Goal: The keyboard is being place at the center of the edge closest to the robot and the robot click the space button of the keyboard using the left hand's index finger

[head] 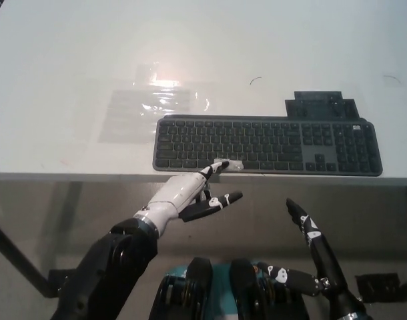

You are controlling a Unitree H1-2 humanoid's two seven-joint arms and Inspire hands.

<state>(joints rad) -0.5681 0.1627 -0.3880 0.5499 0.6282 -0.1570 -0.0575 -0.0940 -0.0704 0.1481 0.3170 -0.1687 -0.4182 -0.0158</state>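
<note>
White table (70,67) edge: keyboard (267,145); left hand (187,193) pointing, fingertip (219,165) over space bar (234,165); right hand (313,250) spread below.

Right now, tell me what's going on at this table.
The robot's white left hand reaches up from below the near edge of the white table to a dark keyboard lying along that edge. One outstretched finger has its tip at the light-marked space bar; whether it is pressing cannot be told. The black right hand rests low at the right, open and holding nothing.
</note>
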